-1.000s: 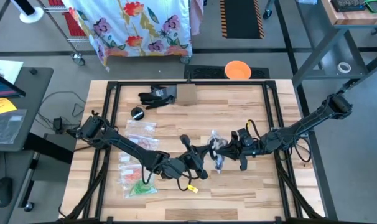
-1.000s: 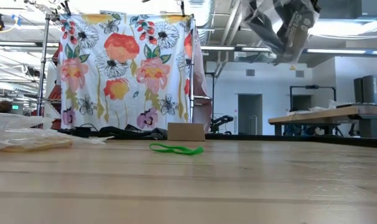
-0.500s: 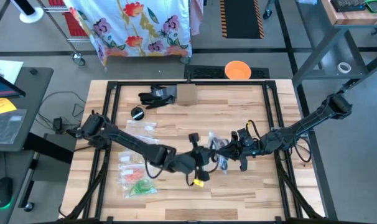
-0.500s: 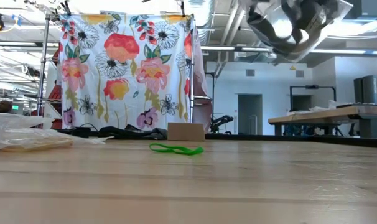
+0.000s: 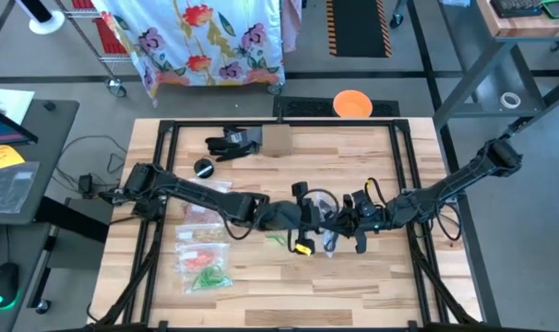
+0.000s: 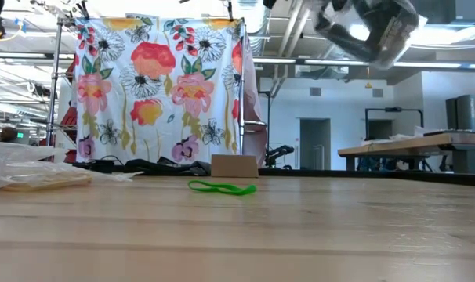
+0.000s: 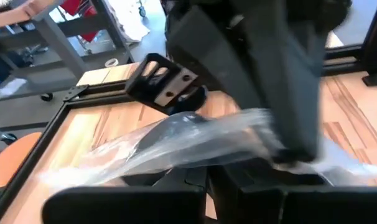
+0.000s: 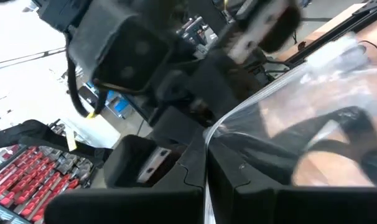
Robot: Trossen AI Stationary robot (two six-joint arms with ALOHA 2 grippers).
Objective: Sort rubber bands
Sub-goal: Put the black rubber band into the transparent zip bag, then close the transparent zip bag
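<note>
A clear plastic bag (image 5: 329, 242) hangs above the table's middle between my two grippers, which meet tip to tip. My left gripper (image 5: 315, 219) reaches in from the left and is shut on it. My right gripper (image 5: 340, 221) comes from the right and is shut on it too. The low view shows the bag (image 6: 355, 23) high above the table. One green rubber band (image 6: 222, 188) lies loose on the wood (image 5: 278, 242), just in front of my left hand. No bands can be seen in the bag. My left gripper pinches an edge of the clear bag (image 7: 204, 163) between its two shut fingers, coming nearly level from the table's left. The bag is lifted clear of the table. My right gripper pinches the bag's edge (image 8: 208, 138) between its two shut fingers, level from the table's right. The film spreads out beyond the fingertips, clear of the table.
Several clear bags with sorted bands (image 5: 204, 260) lie at the near left. A cardboard box (image 5: 277, 140), a black glove-like object (image 5: 231, 143) and a small black round thing (image 5: 204, 168) sit at the far side. Bare wood lies at the near right.
My left gripper has gone a little toward the table's right, up to my right gripper, tipping from pointing steeply down to nearly level. It has stayed shut. The bag between the hands has shifted with it.
</note>
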